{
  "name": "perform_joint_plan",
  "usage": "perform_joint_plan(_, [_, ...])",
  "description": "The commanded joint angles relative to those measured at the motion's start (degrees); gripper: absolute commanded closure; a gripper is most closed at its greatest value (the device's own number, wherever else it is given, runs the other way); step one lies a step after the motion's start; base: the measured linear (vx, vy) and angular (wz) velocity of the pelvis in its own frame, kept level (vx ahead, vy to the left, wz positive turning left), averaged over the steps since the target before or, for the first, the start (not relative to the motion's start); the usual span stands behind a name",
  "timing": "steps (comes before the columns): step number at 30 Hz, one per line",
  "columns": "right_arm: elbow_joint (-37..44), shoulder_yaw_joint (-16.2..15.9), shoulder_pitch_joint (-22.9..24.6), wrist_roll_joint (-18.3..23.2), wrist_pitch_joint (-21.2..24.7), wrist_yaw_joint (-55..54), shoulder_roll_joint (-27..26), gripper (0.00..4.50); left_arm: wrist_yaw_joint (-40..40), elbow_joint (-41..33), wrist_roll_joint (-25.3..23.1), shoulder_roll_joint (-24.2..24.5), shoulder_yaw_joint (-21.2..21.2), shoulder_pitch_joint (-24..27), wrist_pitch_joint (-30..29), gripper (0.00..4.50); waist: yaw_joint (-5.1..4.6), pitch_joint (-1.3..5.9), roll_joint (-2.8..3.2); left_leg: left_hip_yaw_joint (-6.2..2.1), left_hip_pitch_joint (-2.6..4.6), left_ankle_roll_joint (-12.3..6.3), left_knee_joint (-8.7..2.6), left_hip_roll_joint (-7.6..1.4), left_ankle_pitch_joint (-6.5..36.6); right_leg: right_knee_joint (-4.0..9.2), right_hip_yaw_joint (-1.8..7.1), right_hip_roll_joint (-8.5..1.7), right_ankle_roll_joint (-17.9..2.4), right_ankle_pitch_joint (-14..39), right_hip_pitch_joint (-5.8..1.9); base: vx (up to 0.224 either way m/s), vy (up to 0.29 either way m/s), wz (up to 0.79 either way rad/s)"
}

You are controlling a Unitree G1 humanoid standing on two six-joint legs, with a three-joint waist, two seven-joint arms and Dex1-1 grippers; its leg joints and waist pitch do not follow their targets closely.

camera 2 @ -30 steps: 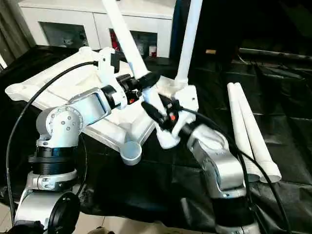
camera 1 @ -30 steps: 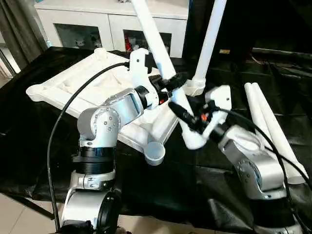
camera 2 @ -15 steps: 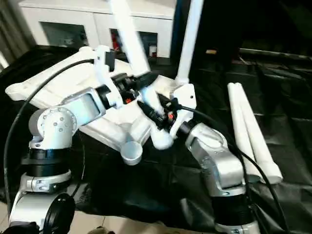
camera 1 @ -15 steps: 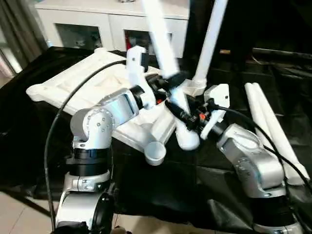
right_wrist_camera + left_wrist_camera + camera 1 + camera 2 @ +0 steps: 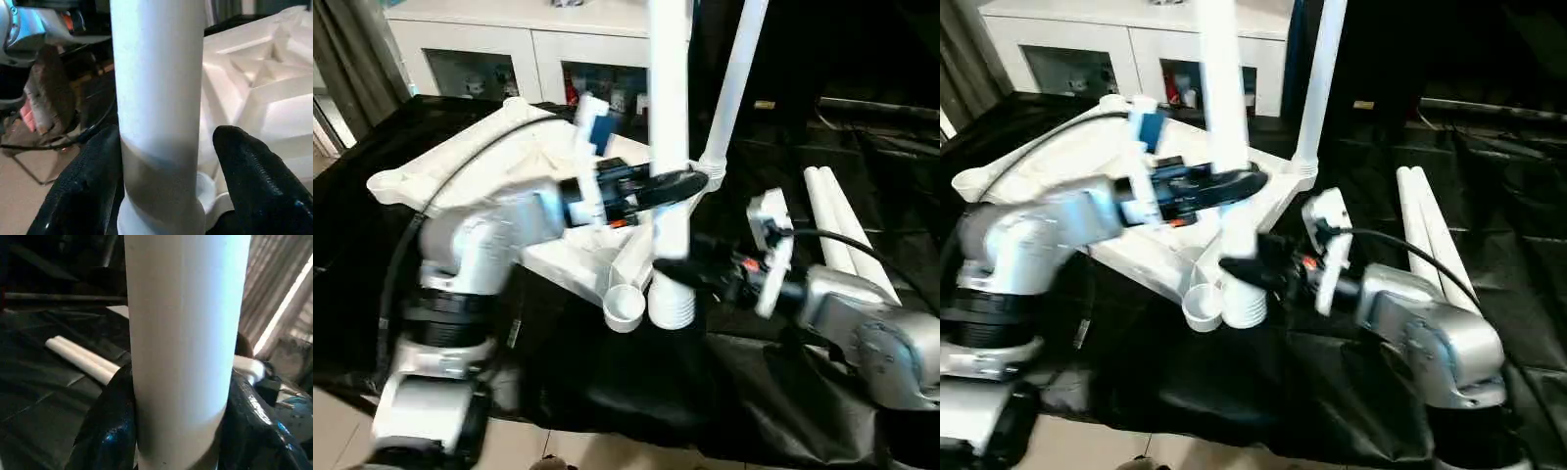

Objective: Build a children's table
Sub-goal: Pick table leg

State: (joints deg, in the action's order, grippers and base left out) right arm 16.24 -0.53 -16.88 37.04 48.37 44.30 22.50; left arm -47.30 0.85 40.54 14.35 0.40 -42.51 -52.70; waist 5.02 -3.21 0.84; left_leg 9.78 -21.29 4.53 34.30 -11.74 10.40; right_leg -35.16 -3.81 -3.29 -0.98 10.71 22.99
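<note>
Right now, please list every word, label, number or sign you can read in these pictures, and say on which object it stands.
None can be read.
Table top, held leg, two spare legs: plain white, no print visible.
Small yellow tag on the dark surface behind: too small to read.
Items behind the cabinet glass: too blurred to read.

Silver, rounded forearms (image 5: 470, 245) trail black cables (image 5: 822, 240) — white wrist housings, orange-red accents, glossy black pincer fingers (image 5: 254, 431).
</note>
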Motion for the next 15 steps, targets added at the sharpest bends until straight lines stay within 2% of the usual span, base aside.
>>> perform_joint_plan(1, [0.4, -1.0, 0.4, -0.2, 0.9, -0.9, 0.0, 1.72, -1.3, -2.6, 2.5, -0.6, 0.1, -0.5, -0.2, 2.64, 0.08, 4.14, -0.35, -0.07, 0.36, -0.82, -3.33, -0.81, 5.4, 4.00, 2.66, -3.76, -9.5, 9.2, -3.60, 0.000, 0.000, 0.00])
perform_joint_plan(10, [0.2, -3.0, 0.2, -1.1, 0.7, -1.1, 0.1, 2.50, -1.5, -2.7, 3.2, -1.1, 0.5, -1.1, 0.1, 2.64, 0.12, 4.14, -0.68, 0.00, 0.28, -0.73, -3.27, -0.74, 5.1, 4.10, 2.71, -3.73, -8.6, 10.1, -3.61, 0.000, 0.000, 0.00])
perform_joint_plan(14, [-0.1, -3.1, -0.2, -1.5, -0.3, -1.5, -0.2, 2.55, -2.0, -2.6, 2.9, -0.2, 0.2, -0.7, 0.1, 2.64, 0.12, 4.14, -0.52, -0.04, 0.30, -0.76, -3.27, -0.76, 4.8, 4.00, 2.67, -3.71, -8.6, 9.8, -3.54, 0.000, 0.000, 0.00])
perform_joint_plan(15, [-0.5, -3.0, -0.5, -1.8, -0.8, -2.0, -0.4, 2.56, -1.9, -2.5, 2.6, -0.1, 0.1, -0.7, 0.3, 2.64, 0.11, 4.16, -0.80, -0.01, 0.26, -0.78, -3.27, -0.74, 4.7, 3.96, 2.69, -3.70, -8.5, 9.7, -3.58, 0.000, 0.000, 0.00])
